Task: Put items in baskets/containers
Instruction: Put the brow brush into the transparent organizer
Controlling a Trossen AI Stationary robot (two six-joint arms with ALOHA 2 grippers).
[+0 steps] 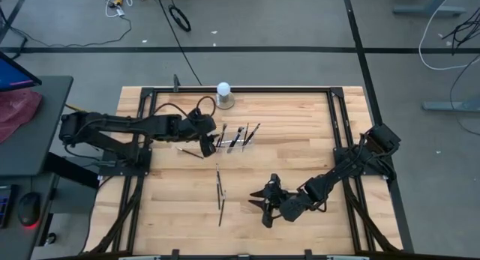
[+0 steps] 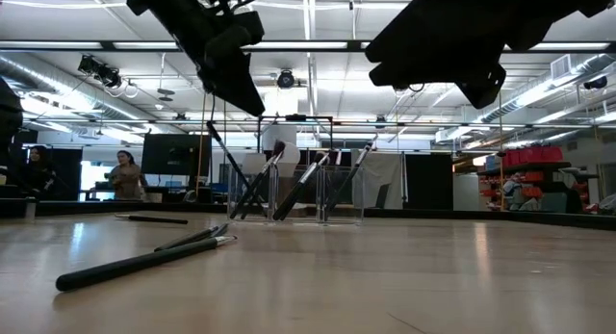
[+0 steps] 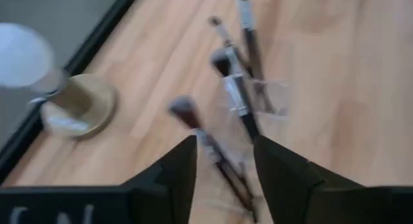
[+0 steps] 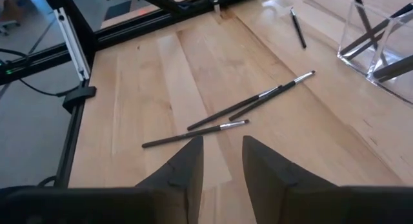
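The clear holder (image 1: 236, 138) (image 2: 298, 194) stands far of the table's middle. Several dark brushes lean in it, bristle tips up. My left gripper (image 1: 208, 143) (image 3: 224, 143) hovers open at the holder's left end, above it. One brush (image 3: 216, 156) shows past the gap between its fingers, apart from both. Three loose brushes (image 1: 219, 189) (image 4: 251, 104) lie flat on the wood near the middle. A further brush (image 1: 187, 150) (image 4: 297, 27) lies left of the holder. My right gripper (image 1: 265, 206) (image 4: 222, 143) is open, raised near the table's front, right of the loose brushes.
A white ball on a grey round base (image 1: 223, 91) (image 3: 77, 104) stands at the far edge, just beyond the holder. Black frame rails (image 1: 334, 118) run along the table's sides. Bare wood lies between the holder and the right rail. A person (image 2: 125, 175) stands far off in the room.
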